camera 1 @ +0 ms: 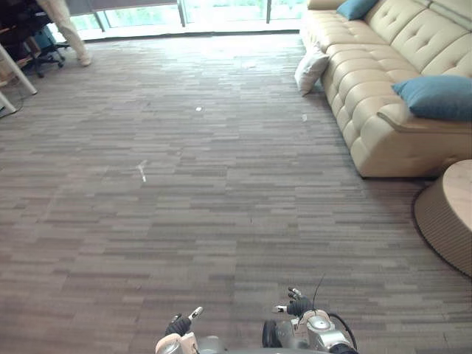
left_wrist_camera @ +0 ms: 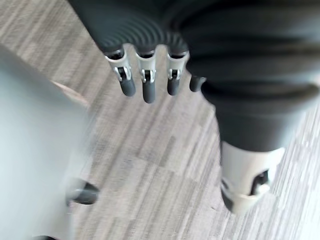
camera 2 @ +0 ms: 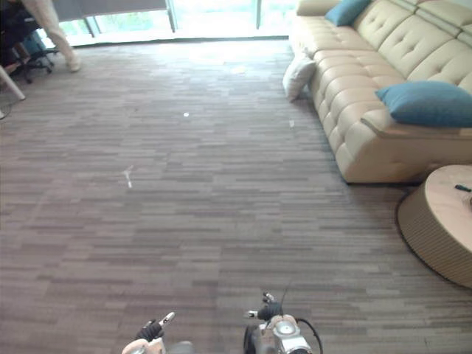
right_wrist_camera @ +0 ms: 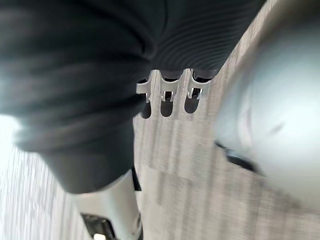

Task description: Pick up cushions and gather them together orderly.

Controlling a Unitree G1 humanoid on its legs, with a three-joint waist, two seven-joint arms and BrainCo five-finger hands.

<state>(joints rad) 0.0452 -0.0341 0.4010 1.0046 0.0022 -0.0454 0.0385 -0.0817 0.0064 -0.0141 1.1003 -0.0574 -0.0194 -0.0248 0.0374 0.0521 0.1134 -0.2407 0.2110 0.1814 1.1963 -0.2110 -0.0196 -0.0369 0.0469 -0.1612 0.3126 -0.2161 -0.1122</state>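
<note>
A white cushion (camera 1: 310,70) stands on the carpet, leaning against the front of the beige sofa (camera 1: 369,88). On the sofa's near arm lies a teal cushion (camera 1: 435,97), and a second teal cushion (camera 1: 356,8) rests at its far end. Both hands hang low at the near edge, far from every cushion. My left hand (camera 1: 179,324) has relaxed fingers (left_wrist_camera: 145,82) over bare carpet and holds nothing. My right hand (camera 1: 297,306) also holds nothing, its fingers (right_wrist_camera: 170,97) loose.
A round wicker table (camera 1: 451,215) stands at the near right, beside the sofa's end. A person's legs (camera 1: 66,29) and an office chair (camera 1: 40,46) are at the far left. Small white scraps (camera 1: 141,171) lie on the wide carpet.
</note>
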